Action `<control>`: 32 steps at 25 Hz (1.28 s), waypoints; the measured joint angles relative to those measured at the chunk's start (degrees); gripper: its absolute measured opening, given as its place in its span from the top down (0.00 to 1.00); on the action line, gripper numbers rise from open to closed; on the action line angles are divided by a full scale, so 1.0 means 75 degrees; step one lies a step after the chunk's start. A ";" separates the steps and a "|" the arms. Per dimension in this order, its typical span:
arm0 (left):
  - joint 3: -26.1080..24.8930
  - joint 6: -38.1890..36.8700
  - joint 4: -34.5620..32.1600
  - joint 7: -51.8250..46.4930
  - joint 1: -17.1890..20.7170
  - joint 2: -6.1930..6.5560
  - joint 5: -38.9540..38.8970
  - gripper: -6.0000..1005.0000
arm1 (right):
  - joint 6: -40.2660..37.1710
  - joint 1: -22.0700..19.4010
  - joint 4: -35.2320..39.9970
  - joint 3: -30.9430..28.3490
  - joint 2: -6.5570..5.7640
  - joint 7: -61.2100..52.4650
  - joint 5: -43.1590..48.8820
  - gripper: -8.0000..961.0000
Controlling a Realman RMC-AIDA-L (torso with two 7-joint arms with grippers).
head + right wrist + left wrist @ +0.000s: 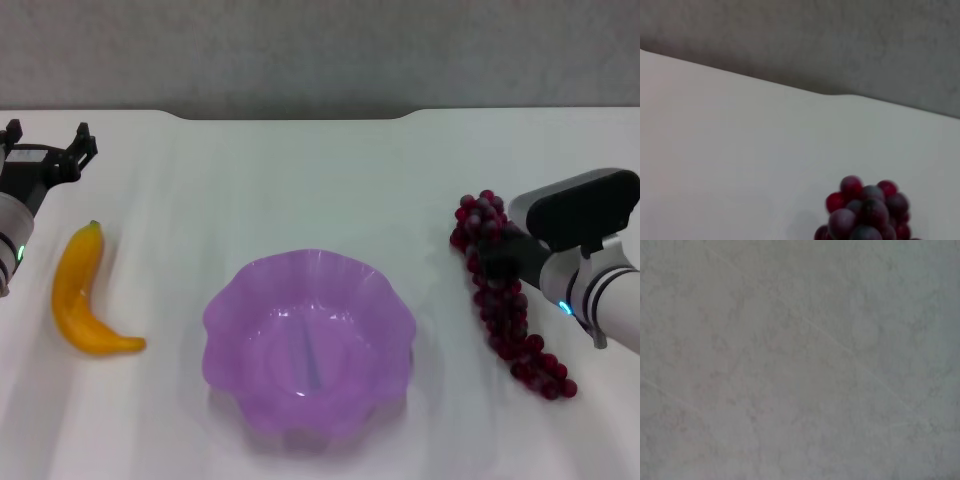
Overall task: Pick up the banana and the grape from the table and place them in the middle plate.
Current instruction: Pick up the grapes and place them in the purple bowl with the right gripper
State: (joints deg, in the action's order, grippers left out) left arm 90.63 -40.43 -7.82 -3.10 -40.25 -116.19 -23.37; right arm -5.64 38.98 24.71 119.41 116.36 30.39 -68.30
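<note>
Right gripper (497, 258) clamped around the grape (505, 300) at three o'clock of the middle plate (310, 345). Lift straight, keeping the bunch's tail clear of the scalloped rim. Left gripper (48, 150) spread, idle at ten.

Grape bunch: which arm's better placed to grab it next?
Right. The right hand is already down on the grape bunch at the table's right side. The left hand sits far left, beyond the banana, with the purple plate between.

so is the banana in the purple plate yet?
No, the banana lies on the white table left of the empty purple plate.
</note>
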 joint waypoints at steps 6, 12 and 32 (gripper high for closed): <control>0.0008 0.0000 0.0000 -0.0002 0.0000 0.0000 0.0000 0.11 | -0.0597 -0.0135 0.0047 0.0788 -0.0023 -0.0800 -0.0011 0.69; 0.0024 0.0000 -0.0006 0.0002 0.0000 0.0000 0.0000 0.11 | -0.0870 -0.0116 0.0020 0.1094 -0.0026 -0.0929 0.0013 0.69; 0.0026 0.0000 -0.0012 -0.0014 -0.0014 0.0000 -0.0001 0.11 | -0.2738 -0.0413 -0.0085 0.2276 0.0000 -0.1589 0.0002 0.71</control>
State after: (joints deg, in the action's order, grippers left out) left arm 90.83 -40.43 -7.91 -3.20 -40.35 -116.19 -23.38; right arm -26.17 35.88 24.07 136.48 116.36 18.47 -68.29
